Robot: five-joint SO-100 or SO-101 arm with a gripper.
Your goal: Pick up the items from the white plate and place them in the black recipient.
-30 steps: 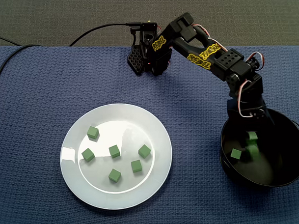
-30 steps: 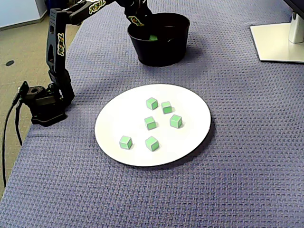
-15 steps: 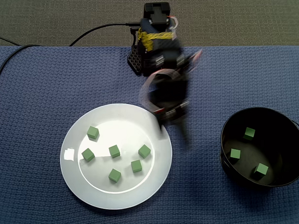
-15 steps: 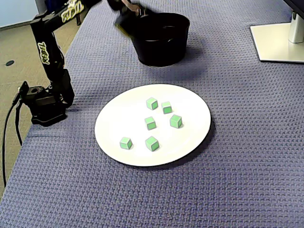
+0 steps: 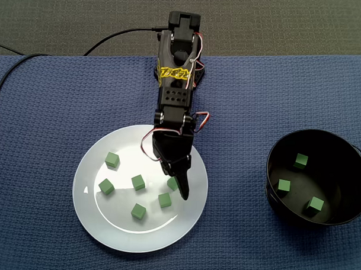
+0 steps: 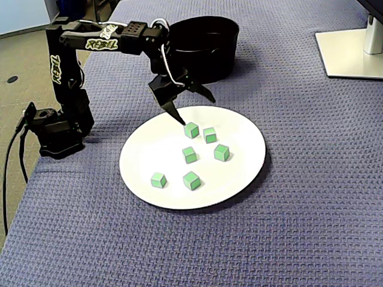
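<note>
Several green cubes lie on the white plate [image 5: 142, 238] [image 6: 240, 173]. My gripper [image 5: 179, 181] [image 6: 197, 110] hangs open low over the plate's right part in the top-down fixed view. One fingertip [image 6: 181, 121] points down right beside a green cube [image 5: 173, 183] [image 6: 191, 130], which the jaw partly hides from above. Nothing is between the jaws. The black bowl [image 5: 270, 180] [image 6: 203, 70] stands apart from the plate and holds three green cubes, one of them [image 5: 283, 185] near its left wall.
A blue woven cloth [image 5: 43, 116] covers the table. The arm's base [image 6: 57, 134] sits at the cloth's edge with a black cable [image 5: 12, 65] running off. A white monitor foot [image 6: 350, 51] stands at the far corner in the side fixed view.
The arm swung from the black bowl over to the plate. The bowl showed two cubes with the gripper inside it; three show now. The gripper hangs open beside a cube.
</note>
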